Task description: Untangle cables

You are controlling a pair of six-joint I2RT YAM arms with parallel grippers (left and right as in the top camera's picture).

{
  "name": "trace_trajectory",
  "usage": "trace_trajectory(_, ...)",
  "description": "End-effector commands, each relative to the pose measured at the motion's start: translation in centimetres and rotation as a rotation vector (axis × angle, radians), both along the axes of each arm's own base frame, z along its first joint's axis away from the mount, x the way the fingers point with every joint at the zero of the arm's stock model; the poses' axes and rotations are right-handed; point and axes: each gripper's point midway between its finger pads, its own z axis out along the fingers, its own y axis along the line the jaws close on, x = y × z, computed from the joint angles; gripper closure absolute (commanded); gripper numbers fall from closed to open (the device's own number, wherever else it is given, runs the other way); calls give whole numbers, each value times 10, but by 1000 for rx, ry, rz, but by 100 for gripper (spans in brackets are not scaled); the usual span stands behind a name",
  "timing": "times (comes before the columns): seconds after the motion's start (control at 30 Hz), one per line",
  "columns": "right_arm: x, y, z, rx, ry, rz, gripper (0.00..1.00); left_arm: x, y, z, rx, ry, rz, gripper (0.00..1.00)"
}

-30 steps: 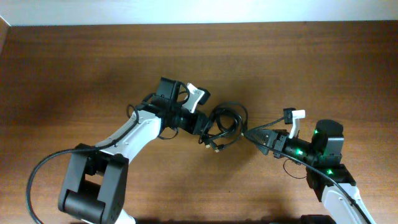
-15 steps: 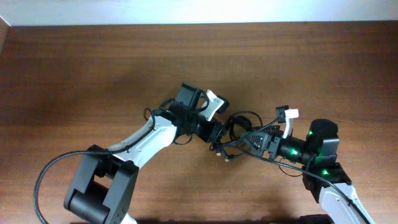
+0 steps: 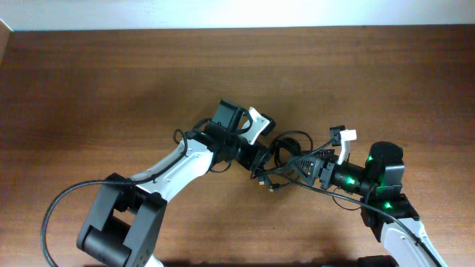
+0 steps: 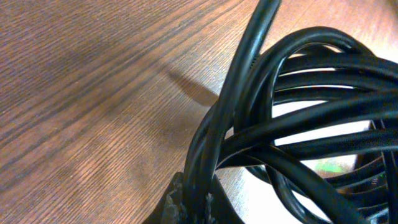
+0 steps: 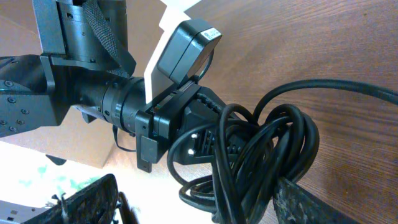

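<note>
The cables (image 3: 286, 150) are a tangled bundle of thin black loops at the table's middle, with small metallic plug ends (image 3: 265, 182) hanging out at the lower left. My left gripper (image 3: 260, 159) is shut on several strands at the bundle's left side; the left wrist view shows the cables (image 4: 292, 118) pinched between its jaws (image 4: 194, 200). My right gripper (image 3: 298, 166) is at the bundle's right side. In the right wrist view its fingers (image 5: 205, 205) are spread wide with the cable loops (image 5: 261, 155) between them, resting against the right finger. The left gripper (image 5: 186, 127) shows there too.
The brown wooden table (image 3: 111, 81) stretches around both arms. Its far edge meets a white wall (image 3: 237, 11) at the top. The two arms' bodies lie at the lower left (image 3: 119, 215) and lower right (image 3: 386, 193).
My left gripper has carried the bundle to the right. My right gripper has barely moved. Little has changed in the last half second.
</note>
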Motion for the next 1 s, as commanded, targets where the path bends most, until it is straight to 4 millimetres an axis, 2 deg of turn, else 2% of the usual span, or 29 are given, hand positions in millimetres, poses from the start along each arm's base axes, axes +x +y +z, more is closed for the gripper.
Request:
trace_trajectory(0.0,-2,6,7,2,-30,36,21,9,-1,-1,33,-15,52,100)
trace_trajectory(0.13,-2,6,7,2,-30,36,21,13,3,-3,52,5,112,100)
trace_trajectory(0.43,-1,3,-1,-35,-27,22,21,13,1,-2,41,22,123,100)
trace_trajectory(0.53,0,3,-3,-44,-29,17,21,7,-4,1,7,44,95,100)
trace_trajectory(0.73,5,-6,-16,-91,20,-55,21,0,-2,-1,36,-53,-51,100)
trace_trajectory(0.97,5,-6,-16,-92,20,-55,21,-2,-1,-3,48,-76,-81,100)
